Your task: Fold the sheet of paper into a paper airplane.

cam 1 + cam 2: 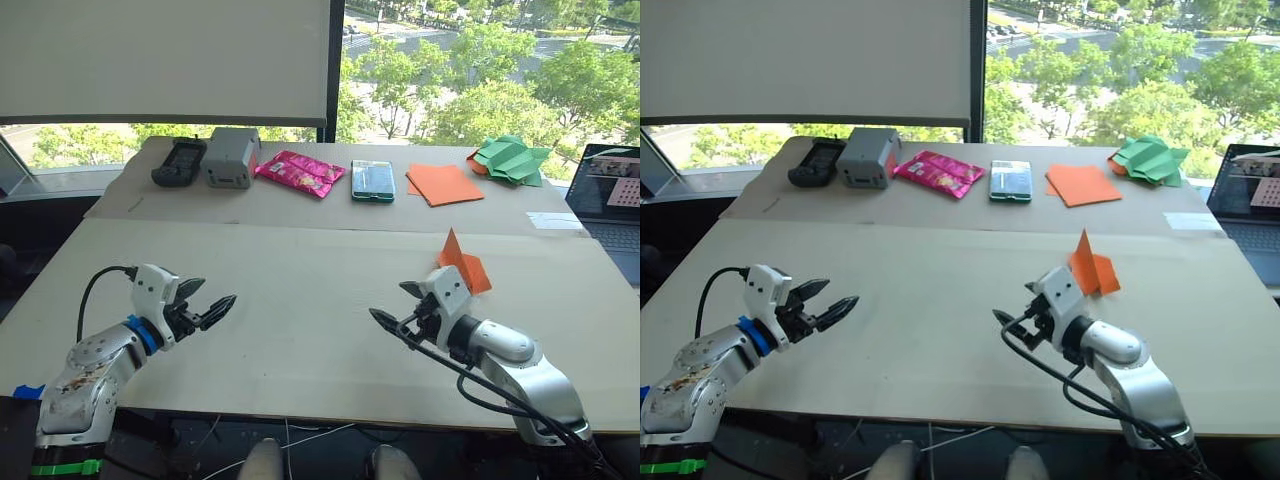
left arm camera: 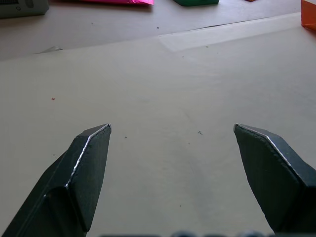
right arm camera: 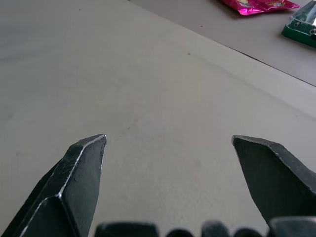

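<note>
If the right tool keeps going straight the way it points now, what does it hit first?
Most likely bare table: the right tool, open, aims low across it. Off to the right of that line lie the pink snack packet and a green box, though depth is unclear.

The left gripper (image 1: 212, 300) is held low on the robot's left side, and its two black fingers (image 2: 84, 168) are spread wide apart. Nothing is held between them. The right gripper (image 1: 398, 303) is held low on the right side, pointed toward the left one. Its fingers (image 3: 74, 182) are spread wide too, with nothing held.
</note>
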Robot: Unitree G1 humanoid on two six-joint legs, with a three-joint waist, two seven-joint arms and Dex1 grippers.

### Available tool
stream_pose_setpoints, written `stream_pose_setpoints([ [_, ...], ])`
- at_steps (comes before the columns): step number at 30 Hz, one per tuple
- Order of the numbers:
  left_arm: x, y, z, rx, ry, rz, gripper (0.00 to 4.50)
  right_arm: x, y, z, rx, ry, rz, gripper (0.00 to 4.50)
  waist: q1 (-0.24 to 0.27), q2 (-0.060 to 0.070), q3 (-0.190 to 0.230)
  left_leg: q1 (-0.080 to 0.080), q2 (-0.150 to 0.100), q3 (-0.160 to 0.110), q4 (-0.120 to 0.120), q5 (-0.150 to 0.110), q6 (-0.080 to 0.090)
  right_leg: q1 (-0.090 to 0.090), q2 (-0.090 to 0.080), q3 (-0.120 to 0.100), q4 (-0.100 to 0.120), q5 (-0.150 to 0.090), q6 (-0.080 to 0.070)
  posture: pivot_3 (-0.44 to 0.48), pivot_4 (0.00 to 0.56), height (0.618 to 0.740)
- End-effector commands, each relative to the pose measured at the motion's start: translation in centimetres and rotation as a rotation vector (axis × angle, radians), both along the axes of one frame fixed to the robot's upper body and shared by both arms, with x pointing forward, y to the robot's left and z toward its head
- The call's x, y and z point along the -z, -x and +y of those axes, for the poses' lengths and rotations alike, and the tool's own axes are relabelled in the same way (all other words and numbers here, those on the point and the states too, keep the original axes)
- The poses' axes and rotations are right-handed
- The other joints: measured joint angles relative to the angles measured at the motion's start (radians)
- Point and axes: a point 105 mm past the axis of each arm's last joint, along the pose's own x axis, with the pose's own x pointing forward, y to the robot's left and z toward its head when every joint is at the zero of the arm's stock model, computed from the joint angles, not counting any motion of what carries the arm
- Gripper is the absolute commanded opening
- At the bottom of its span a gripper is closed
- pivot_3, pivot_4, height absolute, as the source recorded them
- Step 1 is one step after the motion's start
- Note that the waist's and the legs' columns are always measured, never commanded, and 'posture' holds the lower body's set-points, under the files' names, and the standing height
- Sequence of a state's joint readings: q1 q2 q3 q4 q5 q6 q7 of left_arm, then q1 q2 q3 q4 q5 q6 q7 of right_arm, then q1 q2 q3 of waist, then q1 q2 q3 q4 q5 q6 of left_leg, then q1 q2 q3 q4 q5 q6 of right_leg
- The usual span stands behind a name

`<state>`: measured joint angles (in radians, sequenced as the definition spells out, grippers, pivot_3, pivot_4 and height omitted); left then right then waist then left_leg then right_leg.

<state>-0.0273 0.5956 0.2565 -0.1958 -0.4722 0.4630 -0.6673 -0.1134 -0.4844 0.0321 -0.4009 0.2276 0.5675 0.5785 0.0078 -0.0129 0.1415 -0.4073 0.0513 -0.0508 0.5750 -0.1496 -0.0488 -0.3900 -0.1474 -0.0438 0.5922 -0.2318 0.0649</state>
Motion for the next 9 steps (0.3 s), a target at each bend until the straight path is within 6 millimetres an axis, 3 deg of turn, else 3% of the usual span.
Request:
stream_pose_setpoints([
  [1, -0.77, -0.07, 0.27, -0.021, -0.006, -0.046, 4.22, -0.13, -0.59, -0.23, 0.02, 0.023, -0.051, 4.48, 0.003, 0.0, 0.0, 0.0, 0.0, 0.0, 0.0, 0.0, 0.0, 0.0, 0.0, 0.0, 0.0, 0.0, 0.0, 0.0, 0.15, 0.702],
  [9, -1.2, -0.02, -0.47, 0.013, 0.025, -0.05, 4.22, 0.14, -1.12, -0.77, 0.051, 0.033, -0.06, 4.48, 0.004, 0.0, 0.0, 0.001, 0.0, 0.0, 0.0, 0.0, 0.0, 0.001, 0.0, 0.0, 0.002, 0.0, 0.0, 0.0, 0.15, 0.702],
])
